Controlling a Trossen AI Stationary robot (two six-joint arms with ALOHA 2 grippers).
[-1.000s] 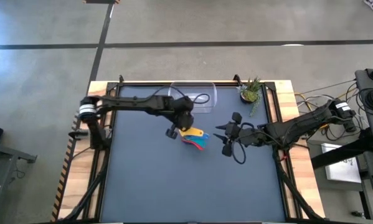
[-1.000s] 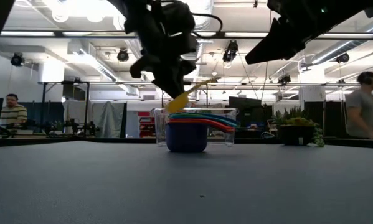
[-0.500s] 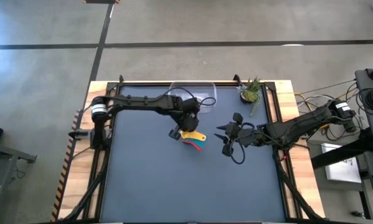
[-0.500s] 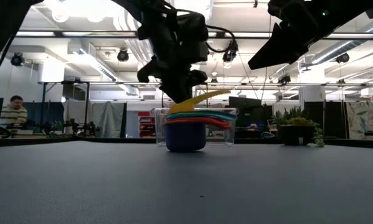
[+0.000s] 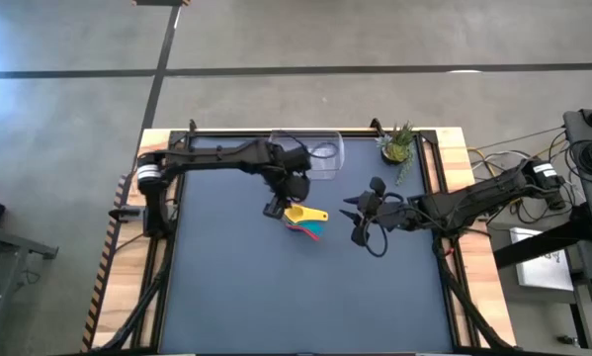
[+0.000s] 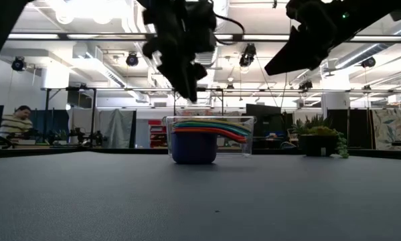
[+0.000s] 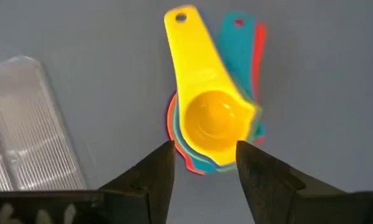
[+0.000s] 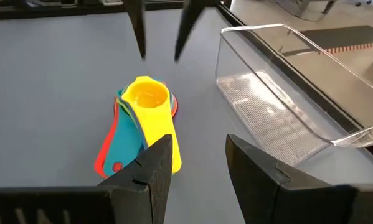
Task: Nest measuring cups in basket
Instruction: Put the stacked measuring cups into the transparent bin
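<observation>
One nested stack of cups [image 5: 302,219], yellow on top; one basket [image 5: 320,155]. Left end effector [image 5: 279,206] and right end effector [image 5: 358,221] are both spread, holding nothing.

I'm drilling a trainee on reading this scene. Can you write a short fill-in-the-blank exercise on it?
1. The topmost cup of the stack of measuring cups is coloured ____.
2. The basket holds ____ cups.
3. The left gripper, jaws open, hangs ____ the stack.
4. The potted plant stands at the table's far ____ corner, seen from above.

Missing words: yellow; no; above; right

Lab/workshop: ceiling ducts [image 6: 106,63], workbenches w/ monitors [image 6: 267,117].
</observation>
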